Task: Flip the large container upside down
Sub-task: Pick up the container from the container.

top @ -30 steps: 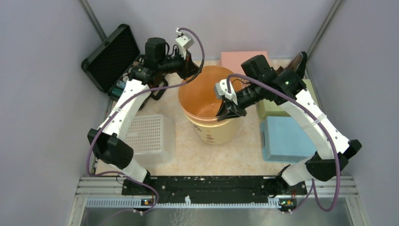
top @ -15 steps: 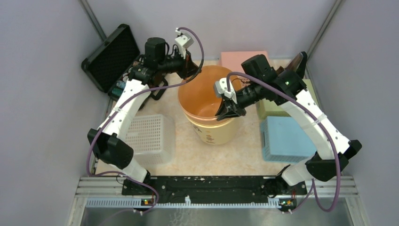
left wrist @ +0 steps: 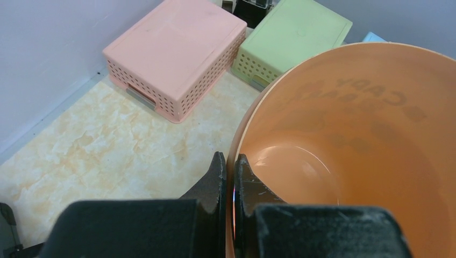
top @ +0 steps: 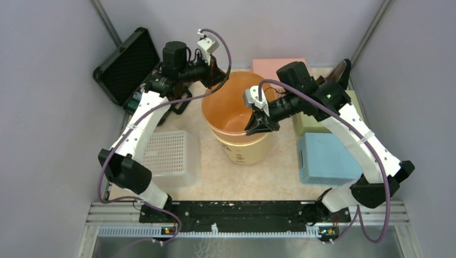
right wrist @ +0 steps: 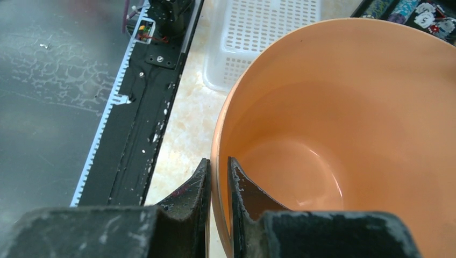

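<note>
With your left hand point(left wrist: 228, 161) and right hand point(right wrist: 218, 164) each pinching opposite sides of its rim, the large container point(top: 232, 115) has just edged up over mid-bench point(top: 215, 183), so the lift seems begun, yet it is still mouth-up.

From above, the right arm point(top: 349, 126) covers most of the green box point(top: 307, 124). Both wrist views cut the large container point(left wrist: 365, 134) off at the right and bottom edges. Print on its outer wall is too small to read from above, and the items beside the black case point(top: 126, 62) are too small to identify
</note>
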{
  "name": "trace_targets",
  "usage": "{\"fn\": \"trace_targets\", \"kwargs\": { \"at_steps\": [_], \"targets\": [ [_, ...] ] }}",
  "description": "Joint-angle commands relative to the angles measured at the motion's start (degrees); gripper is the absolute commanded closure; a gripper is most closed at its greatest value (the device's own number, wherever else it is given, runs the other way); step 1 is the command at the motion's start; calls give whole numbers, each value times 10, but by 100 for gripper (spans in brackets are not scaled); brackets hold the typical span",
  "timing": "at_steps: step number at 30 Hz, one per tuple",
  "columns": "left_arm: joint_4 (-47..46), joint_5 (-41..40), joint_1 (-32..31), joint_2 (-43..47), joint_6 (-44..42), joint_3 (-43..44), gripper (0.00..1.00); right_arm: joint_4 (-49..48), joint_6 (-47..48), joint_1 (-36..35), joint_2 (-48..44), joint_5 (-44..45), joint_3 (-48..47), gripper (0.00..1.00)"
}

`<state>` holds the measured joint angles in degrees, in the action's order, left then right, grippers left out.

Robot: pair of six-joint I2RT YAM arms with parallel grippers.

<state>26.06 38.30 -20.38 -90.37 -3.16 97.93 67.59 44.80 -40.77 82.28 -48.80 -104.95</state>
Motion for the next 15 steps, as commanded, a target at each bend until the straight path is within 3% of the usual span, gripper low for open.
{"fn": "trace_targets", "kwargs": {
  "at_steps": [1,15],
  "targets": [
    [-29,24,-5,48,46,39,99,-144,-16,3,-17,62,0,100],
    [-22,13,-4,62,38,75,100,-241,-70,2,16,113,-28,100]
  ]
}}
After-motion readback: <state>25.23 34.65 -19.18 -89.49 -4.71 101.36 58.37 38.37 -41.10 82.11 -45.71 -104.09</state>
